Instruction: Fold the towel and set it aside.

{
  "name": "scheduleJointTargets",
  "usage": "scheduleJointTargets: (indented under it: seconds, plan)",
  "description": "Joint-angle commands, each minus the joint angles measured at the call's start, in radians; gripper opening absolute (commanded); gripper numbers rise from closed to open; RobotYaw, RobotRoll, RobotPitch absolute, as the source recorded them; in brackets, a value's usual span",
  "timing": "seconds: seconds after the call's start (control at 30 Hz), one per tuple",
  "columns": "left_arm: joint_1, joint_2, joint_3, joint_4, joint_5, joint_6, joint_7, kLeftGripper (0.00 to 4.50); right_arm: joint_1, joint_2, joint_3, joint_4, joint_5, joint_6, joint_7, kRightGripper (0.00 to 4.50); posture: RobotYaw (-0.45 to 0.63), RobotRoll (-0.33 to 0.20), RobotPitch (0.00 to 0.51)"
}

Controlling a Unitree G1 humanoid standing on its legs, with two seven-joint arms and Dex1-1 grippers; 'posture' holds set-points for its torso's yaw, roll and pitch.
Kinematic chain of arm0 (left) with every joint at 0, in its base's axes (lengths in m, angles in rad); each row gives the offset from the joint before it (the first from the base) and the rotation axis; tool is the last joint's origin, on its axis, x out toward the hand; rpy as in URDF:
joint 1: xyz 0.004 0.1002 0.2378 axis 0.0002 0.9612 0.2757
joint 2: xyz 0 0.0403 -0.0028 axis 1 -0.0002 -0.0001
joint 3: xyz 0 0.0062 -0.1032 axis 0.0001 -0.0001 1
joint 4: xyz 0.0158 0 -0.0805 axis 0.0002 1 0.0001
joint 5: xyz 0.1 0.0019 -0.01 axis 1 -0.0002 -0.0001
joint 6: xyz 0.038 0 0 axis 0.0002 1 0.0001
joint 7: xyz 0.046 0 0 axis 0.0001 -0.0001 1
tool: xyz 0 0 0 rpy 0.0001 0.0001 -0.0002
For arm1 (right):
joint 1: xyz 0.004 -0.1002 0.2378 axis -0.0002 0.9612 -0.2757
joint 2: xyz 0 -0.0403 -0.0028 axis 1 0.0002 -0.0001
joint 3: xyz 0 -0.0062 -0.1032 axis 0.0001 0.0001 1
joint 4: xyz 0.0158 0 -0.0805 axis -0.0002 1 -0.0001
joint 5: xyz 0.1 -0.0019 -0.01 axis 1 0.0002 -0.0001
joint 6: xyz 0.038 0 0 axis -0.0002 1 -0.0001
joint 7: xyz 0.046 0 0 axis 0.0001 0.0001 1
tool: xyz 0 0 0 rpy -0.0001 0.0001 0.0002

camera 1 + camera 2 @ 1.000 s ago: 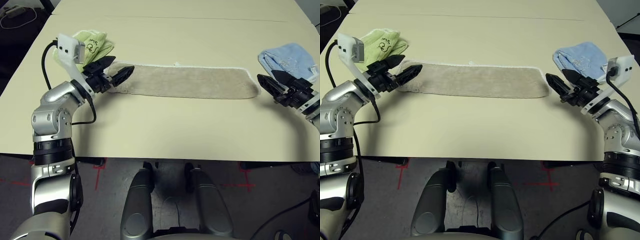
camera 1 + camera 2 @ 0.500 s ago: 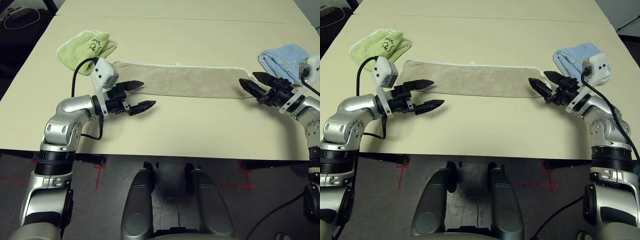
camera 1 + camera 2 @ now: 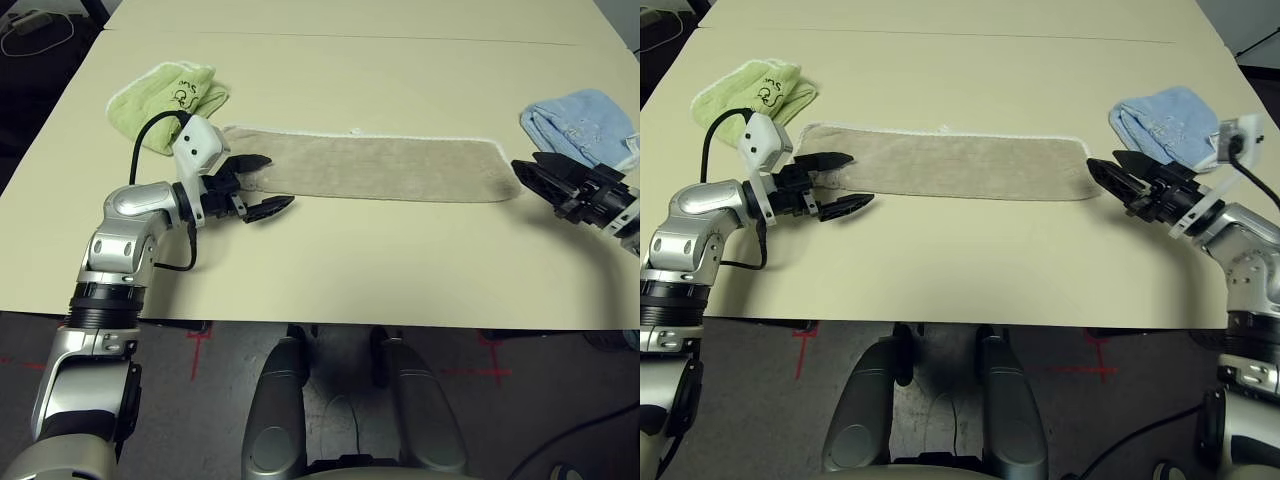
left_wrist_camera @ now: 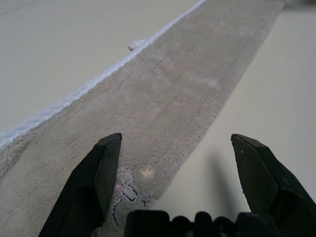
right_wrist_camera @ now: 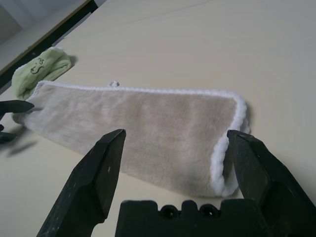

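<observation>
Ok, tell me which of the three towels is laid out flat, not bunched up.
The beige towel, stretched as a long strip across the table between the two grippers. The green towel and the blue towel each sit bunched at opposite ends.

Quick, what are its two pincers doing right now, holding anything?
Left pincer: open, holding nothing, at one end of the towel.
Right pincer: open, holding nothing, just off the towel's other end.
</observation>
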State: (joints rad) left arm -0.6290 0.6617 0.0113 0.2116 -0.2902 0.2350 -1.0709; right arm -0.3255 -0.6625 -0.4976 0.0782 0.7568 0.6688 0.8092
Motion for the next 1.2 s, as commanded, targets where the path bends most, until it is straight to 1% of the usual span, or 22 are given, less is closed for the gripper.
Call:
scheduleJointTargets:
  seconds: [0.03, 0.17, 0.27, 0.4, 0.63, 0.77, 0.9, 1.0, 1.07, 1.2]
  plan:
    - [0.011, 0.009, -0.002, -0.012, -0.012, 0.002, -0.028, 4.50, 0.061, 0.038, -0.054, -0.097, 0.077, 0.074, -0.087, 4.49, 0.00, 0.000, 0.264]
    - [-0.003, 0.015, 0.004, -0.016, -0.020, 0.010, -0.045, 4.50, 0.107, 0.085, -0.093, -0.164, 0.164, 0.150, -0.186, 4.49, 0.01, 0.000, 0.267]
    - [-0.009, 0.018, 0.007, -0.007, -0.018, 0.008, -0.052, 4.50, 0.136, 0.102, -0.115, -0.186, 0.208, 0.185, -0.243, 4.49, 0.01, 0.000, 0.269]
    - [-0.002, 0.014, 0.004, -0.002, -0.010, -0.005, -0.056, 4.50, 0.163, 0.128, -0.101, -0.200, 0.213, 0.187, -0.313, 4.49, 0.00, 0.000, 0.273]
    - [0.002, 0.004, -0.003, -0.022, -0.010, -0.038, -0.066, 4.50, 0.148, 0.135, -0.052, -0.185, 0.193, 0.184, -0.361, 4.49, 0.00, 0.000, 0.274]
    - [0.005, -0.009, 0.013, -0.015, -0.035, -0.063, -0.083, 4.50, 0.138, 0.144, -0.044, -0.169, 0.196, 0.184, -0.385, 4.49, 0.00, 0.000, 0.276]
    - [0.007, -0.017, 0.018, -0.028, -0.059, -0.048, -0.084, 4.50, 0.121, 0.163, -0.026, -0.163, 0.198, 0.179, -0.402, 4.49, 0.01, 0.000, 0.275]
    - [0.006, -0.016, 0.014, -0.030, -0.061, -0.045, -0.082, 4.50, 0.100, 0.182, -0.030, -0.154, 0.224, 0.204, -0.435, 4.49, 0.01, 0.000, 0.274]
    - [0.006, -0.015, 0.012, -0.032, -0.062, -0.043, -0.080, 4.50, 0.093, 0.190, -0.043, -0.151, 0.262, 0.251, -0.476, 4.49, 0.01, 0.000, 0.274]
    - [0.008, -0.010, 0.011, -0.047, -0.075, -0.020, -0.081, 4.50, 0.111, 0.186, -0.074, -0.170, 0.336, 0.323, -0.527, 4.49, 0.00, 0.000, 0.278]
